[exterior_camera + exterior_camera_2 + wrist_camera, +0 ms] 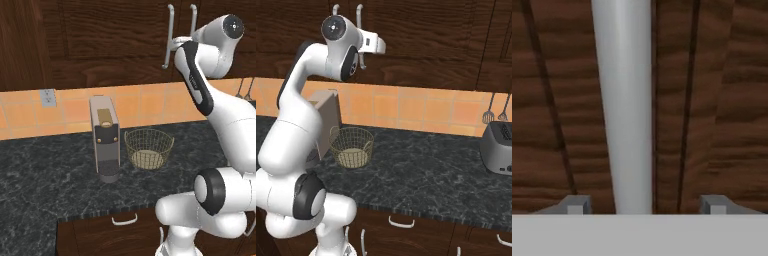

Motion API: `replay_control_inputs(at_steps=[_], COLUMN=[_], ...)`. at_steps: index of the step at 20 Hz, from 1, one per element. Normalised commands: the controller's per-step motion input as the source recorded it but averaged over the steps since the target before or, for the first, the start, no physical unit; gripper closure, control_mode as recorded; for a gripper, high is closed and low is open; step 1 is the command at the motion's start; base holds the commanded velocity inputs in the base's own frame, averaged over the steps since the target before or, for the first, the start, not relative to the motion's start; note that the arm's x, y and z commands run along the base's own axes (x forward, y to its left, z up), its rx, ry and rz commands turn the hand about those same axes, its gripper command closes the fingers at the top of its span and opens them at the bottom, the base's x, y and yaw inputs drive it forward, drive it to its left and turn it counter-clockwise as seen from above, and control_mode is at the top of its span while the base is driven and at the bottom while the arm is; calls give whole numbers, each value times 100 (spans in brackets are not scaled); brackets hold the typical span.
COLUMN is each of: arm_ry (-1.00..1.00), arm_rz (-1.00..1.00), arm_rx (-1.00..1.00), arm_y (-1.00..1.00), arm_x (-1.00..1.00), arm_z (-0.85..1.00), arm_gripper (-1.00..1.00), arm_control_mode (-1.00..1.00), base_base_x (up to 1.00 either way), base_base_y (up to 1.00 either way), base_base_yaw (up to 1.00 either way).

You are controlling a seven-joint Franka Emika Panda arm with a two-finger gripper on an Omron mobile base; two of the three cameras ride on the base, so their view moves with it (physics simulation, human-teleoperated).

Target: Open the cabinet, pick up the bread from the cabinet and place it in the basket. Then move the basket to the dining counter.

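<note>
Nearest, the low drawers (pixel 115 227) under the black speckled granite counter (pixel 45 175) show their small curved handles along the bottom of both base views. On the granite stands the tall grey coffee machine (pixel 105 137), and just beside it, to its right in the left base view, sits the basket (pixel 149 148) — upright, with nothing in it but its woven flat bottom. In the right base view a grey toaster (pixel 498 147) stands well apart at the far right of the same counter, with utensils (pixel 495 114) hanging on the orange tiled wall (pixel 406 107) behind it.

Farther back and higher, the gripper (pixel 643 205) is raised to the cabinet (pixel 100 35), whose doors are closed. In the hand view the two fingertips (pixel 577 205) stand apart on either side of a long silver bar handle (pixel 624 100) that runs up between them — the jaws are spread wider than the bar and I cannot tell that either tip touches it. In the left base view the hand sits at the lower part of that handle, beside the second handle (pixel 193 17). The bread is not to be seen; the shut doors hide the cabinet's inside.
</note>
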Motion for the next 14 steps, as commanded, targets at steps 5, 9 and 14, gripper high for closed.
replay_control_inputs(at_steps=[5,9,14], arm_ry=[-9,-6,-4], arm_rz=[0,0,0], arm_rx=[0,1,8], arm_y=[-42,-100,-100], arm_x=[26,-22,-94], arm_z=[-55,-21,0], arm_gripper=[100,100,100], arm_control_mode=[-100,-100,-100], base_base_x=[0,0,0], base_base_y=[0,0,0], base_base_yaw=[0,0,0])
